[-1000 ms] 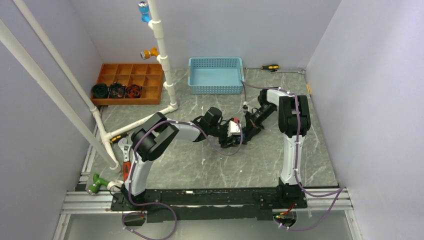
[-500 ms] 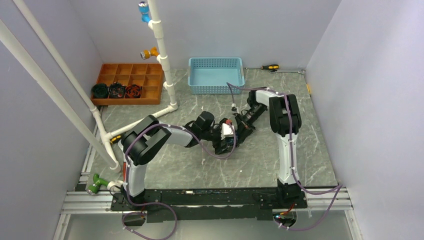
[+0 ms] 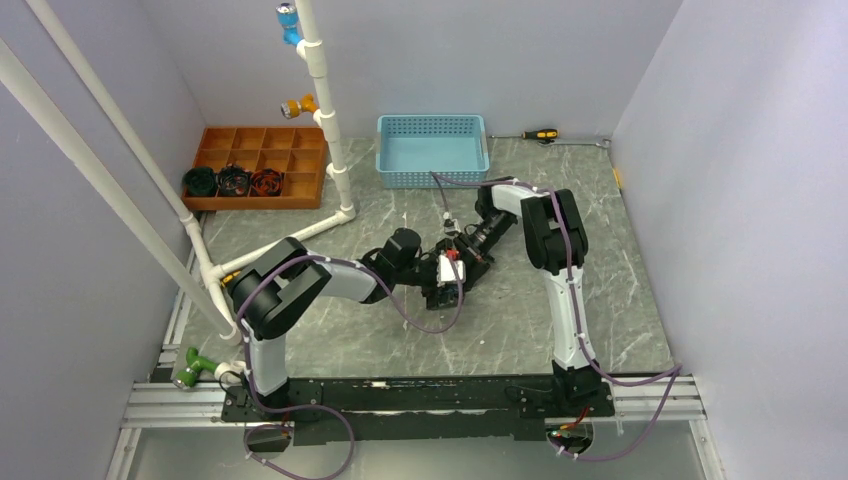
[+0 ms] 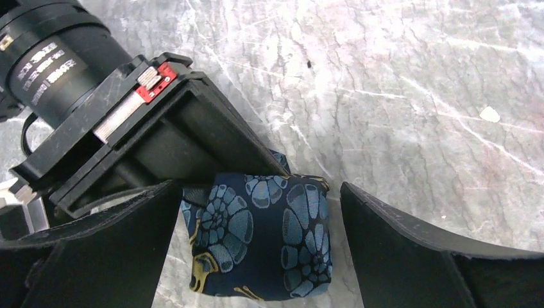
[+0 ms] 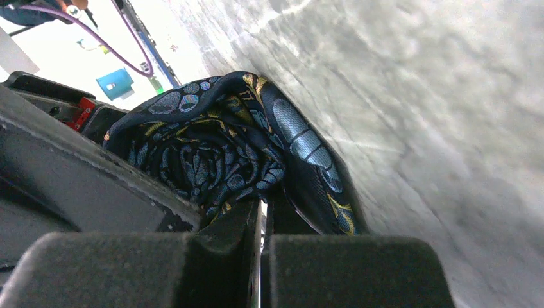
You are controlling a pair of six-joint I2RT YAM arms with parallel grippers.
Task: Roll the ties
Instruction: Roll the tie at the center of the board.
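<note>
Top view: bright, even overhead light, no hard shadows; only faint, soft shade under the arms on the table (image 3: pixel 400 330). Walls (image 3: pixel 720 150) carry a pale lilac cast. Mild wide-angle stretch at the edges; pipes (image 3: pixel 110 180) lean. Left wrist view: stone sharp, w/ pale glare toward top right; tie (image 4: pixel 260 240) crisp, pattern legible; left fingers (image 4: pixel 410 250) near-black, little detail. Right wrist view: top left blown out to white, table surface smeared and soft, centre of tie in focus, right fingers (image 5: pixel 346 269) blurred at btm edge.
</note>
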